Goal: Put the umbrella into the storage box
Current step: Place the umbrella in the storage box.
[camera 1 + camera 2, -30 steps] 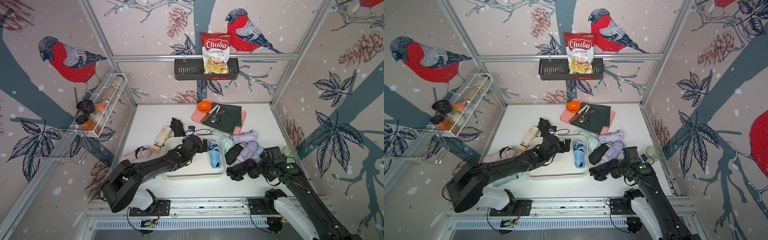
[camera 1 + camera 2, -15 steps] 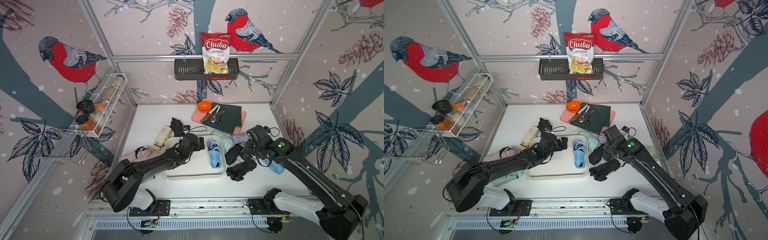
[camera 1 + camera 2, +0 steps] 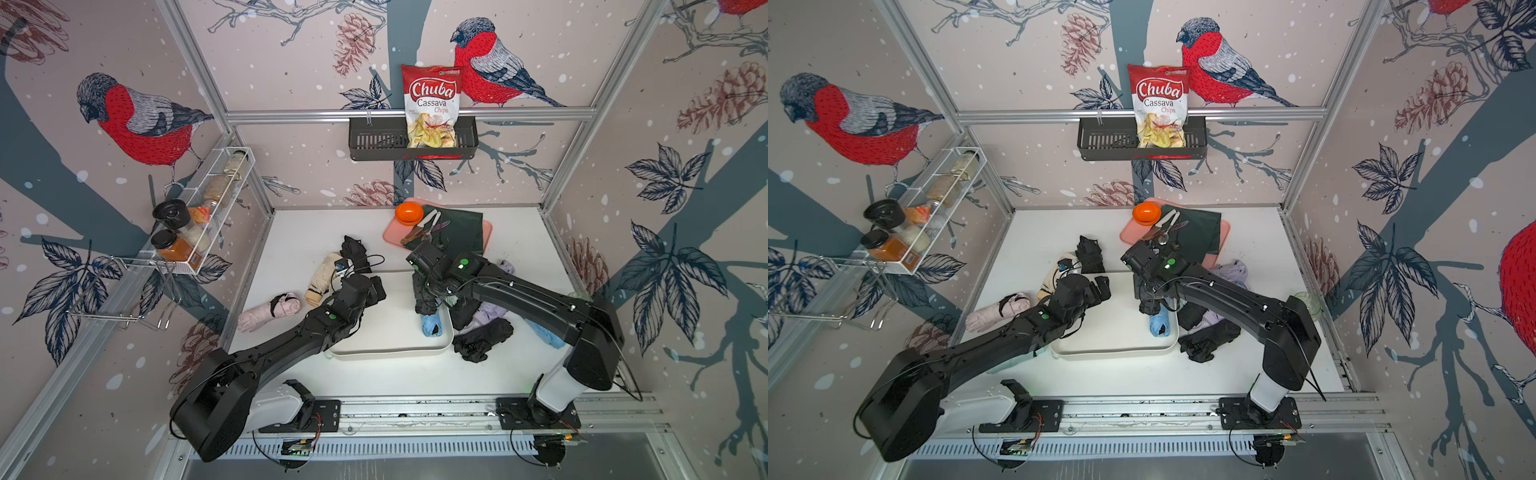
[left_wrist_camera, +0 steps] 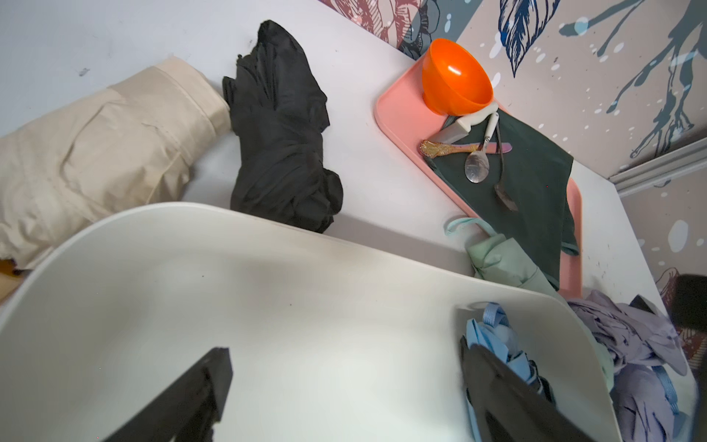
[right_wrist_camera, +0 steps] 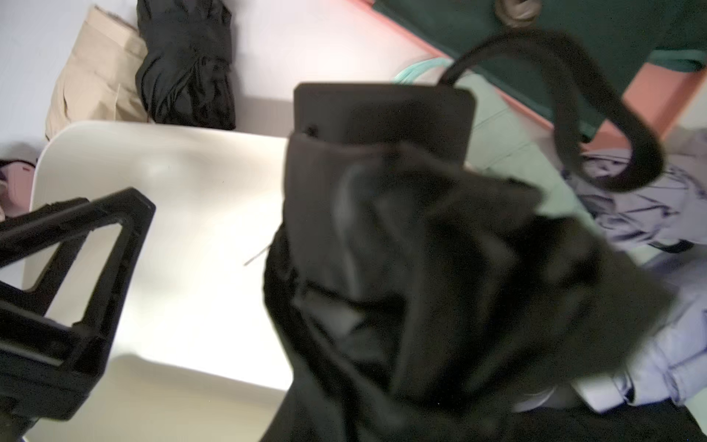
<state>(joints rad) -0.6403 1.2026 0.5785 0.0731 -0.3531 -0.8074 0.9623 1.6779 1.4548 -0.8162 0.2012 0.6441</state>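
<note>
Nearest the rail, the cream-white rectangular plastic storage box [image 3: 390, 353] sat between the two arms, low-walled and open-topped, which suited dropping things in from above. A pale blue folded umbrella [image 3: 430, 326] already lay along its right side. The left gripper [image 4: 342, 359] hovered over the bare left half, jaws spread wide with nothing between them, probably parked clear of the drop. The right gripper [image 3: 423, 286] hung over the far right part of the box, and the black folded fabric umbrella [image 5: 421, 287] dangled beneath it, above the blue one. In the right wrist view the cloth hid much of the gripper, but the jaws pinched the umbrella. Farther back lay a flat pink tray [image 3: 487, 232] carrying a glossy orange bowl [image 3: 408, 212]. On the back wall a black slotted basket [image 3: 374, 143] held a red snack bag [image 3: 432, 108] reading "Chuba Cassava Chips".
</note>
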